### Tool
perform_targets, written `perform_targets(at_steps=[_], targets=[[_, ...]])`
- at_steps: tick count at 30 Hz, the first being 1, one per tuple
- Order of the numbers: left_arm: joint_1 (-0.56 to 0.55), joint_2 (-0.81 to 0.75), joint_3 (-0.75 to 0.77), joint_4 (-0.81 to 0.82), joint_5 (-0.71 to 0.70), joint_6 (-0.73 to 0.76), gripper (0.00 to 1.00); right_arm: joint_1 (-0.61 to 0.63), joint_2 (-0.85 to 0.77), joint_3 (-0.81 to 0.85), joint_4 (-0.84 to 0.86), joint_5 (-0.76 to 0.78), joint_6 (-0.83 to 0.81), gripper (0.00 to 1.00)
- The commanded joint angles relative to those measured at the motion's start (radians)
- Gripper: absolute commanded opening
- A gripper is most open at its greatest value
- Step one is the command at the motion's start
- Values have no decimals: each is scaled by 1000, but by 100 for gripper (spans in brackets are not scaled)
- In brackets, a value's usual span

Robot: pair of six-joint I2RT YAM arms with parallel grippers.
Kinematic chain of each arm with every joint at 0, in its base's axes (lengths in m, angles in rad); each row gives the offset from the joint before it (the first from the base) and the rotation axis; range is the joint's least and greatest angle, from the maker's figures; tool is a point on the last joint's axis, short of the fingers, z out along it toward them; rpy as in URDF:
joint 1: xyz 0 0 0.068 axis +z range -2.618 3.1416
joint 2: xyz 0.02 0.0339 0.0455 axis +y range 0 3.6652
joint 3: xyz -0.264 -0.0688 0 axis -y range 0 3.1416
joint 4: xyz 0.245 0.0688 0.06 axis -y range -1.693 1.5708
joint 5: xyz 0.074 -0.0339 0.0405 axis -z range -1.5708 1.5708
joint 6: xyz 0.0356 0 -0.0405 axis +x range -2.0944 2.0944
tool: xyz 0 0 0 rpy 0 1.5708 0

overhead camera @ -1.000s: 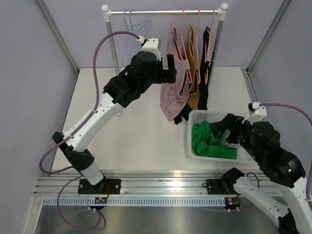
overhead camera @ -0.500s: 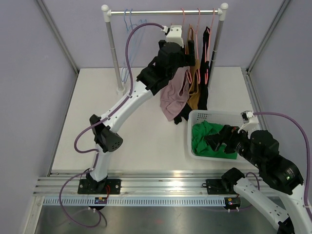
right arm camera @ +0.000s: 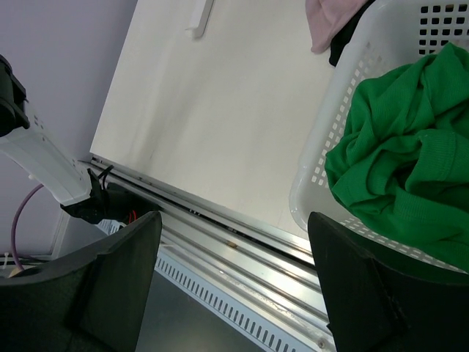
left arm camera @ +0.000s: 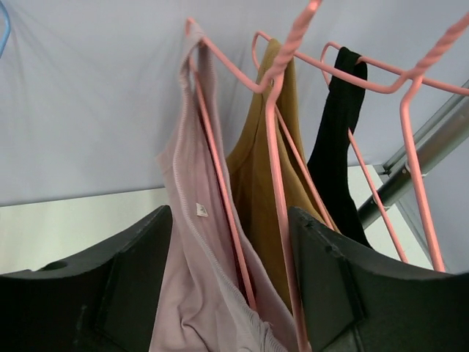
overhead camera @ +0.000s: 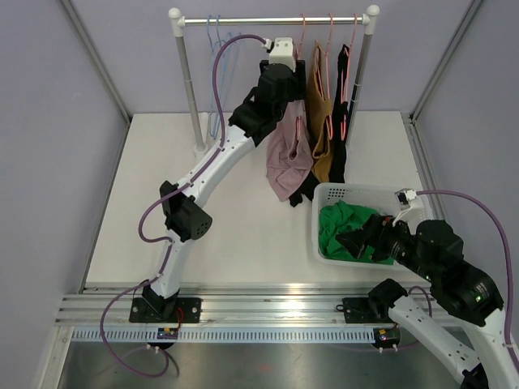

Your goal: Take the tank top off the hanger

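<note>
A pink tank top [overhead camera: 285, 154] hangs on a pink wire hanger [left arm camera: 217, 165] at the left of three garments on the rack. In the left wrist view its strap and upper body [left arm camera: 192, 279] hang between my fingers. My left gripper [overhead camera: 292, 81] is raised to the top of this garment. It is open [left arm camera: 229, 242], with the pink fabric and hanger wire between its jaws but not pinched. My right gripper [overhead camera: 357, 241] is open and empty [right arm camera: 233, 227], over the near left side of the basket.
A mustard tank top [overhead camera: 319, 105] and a black one [overhead camera: 340, 121] hang to the right on pink hangers. Empty blue hangers [overhead camera: 219, 36] hang at the left of the rail [overhead camera: 268, 19]. A white basket [overhead camera: 349, 188] holds a green garment [overhead camera: 345, 231].
My left arm moved in toward the rack from beside the pink tank top and sank slightly to its strap. My right gripper drew left and toward the near edge.
</note>
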Motion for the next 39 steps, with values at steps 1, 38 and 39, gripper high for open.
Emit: perform_targets(at_steps=[1, 38, 39], targets=[[-3, -21, 53, 36, -30, 46, 63, -2, -11, 25, 40, -32, 1, 88], [22, -719, -376, -204, 103, 26, 0, -2, 84, 157, 56, -80, -53, 86], [22, -751, -412, -207, 123, 17, 0, -2, 97, 164, 63, -90, -59, 86]])
